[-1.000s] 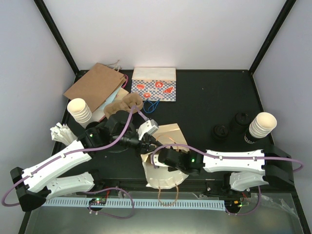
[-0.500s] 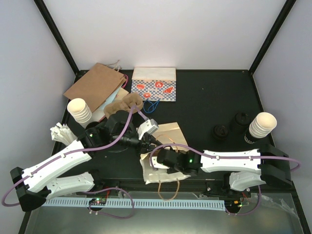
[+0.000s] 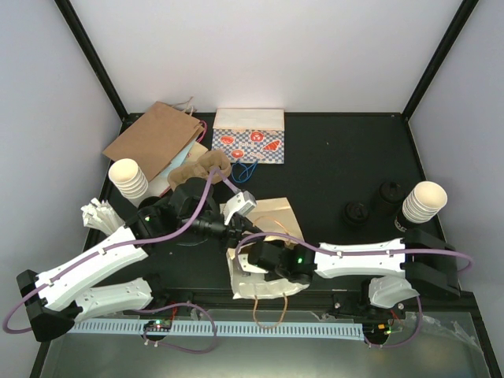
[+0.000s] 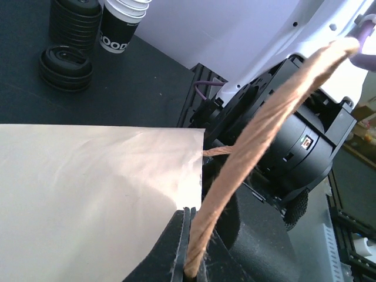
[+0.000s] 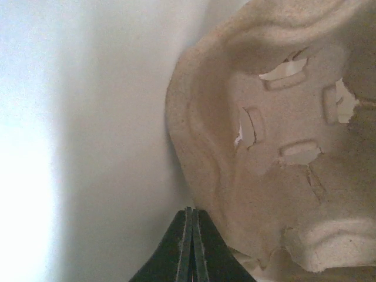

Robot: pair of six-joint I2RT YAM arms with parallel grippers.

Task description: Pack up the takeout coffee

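The takeout coffee with its black lid does not show in any view. A cream paper bag (image 3: 276,214) stands upright at the near middle of the table. My left gripper (image 3: 235,227) is shut on the bag's twisted brown paper handle (image 4: 264,123), which runs up out of the closed jaws (image 4: 188,235). My right gripper (image 5: 189,214) is shut and reaches into the bag's mouth (image 3: 253,261). Its tips lie against the bag's pale inner wall, right beside a brown cardboard cup carrier (image 5: 276,176) inside the bag. Nothing shows between the right jaws.
A brown paper bag (image 3: 153,138), a patterned bag (image 3: 250,135) and another cardboard carrier (image 3: 203,167) lie at the back left. Lidless cup stacks stand left (image 3: 128,179) and right (image 3: 424,201). Black lid stacks (image 3: 356,211) (image 3: 387,193) sit by the right cups.
My right arm has pushed left, deeper into the bag. The bag's open mouth has stayed about where it was. The left gripper has kept hold of the handle.
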